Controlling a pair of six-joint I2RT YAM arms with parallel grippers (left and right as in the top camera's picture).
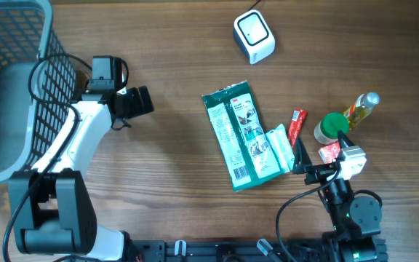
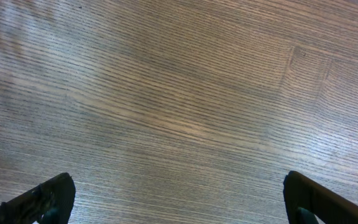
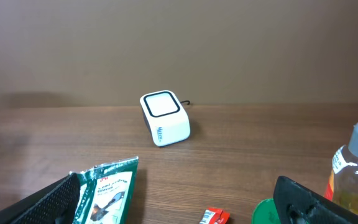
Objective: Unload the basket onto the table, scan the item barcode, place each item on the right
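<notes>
The left claw hung over bare wood at the left of the counter, its jaws spread wide and holding nothing; the left wrist view showed only wood grain between its two dark fingertips. Just behind that arm, the wire basket filled the far left corner, its rim close to the arm's elbow. A broad open stretch of counter lay between this claw and the goods.

The green packet lay flat near the middle, long axis running front to back and slightly tilted, with a white barcode patch at its near end. A small white pack touched its right edge, and a red sachet lay just beside that. The scanner sat well apart at the far edge, with clear wood between it and the packet.

The right claw stood wide and empty near the front right edge, one finger close to the white pack. A green lid and a bottle crowded its right side.
</notes>
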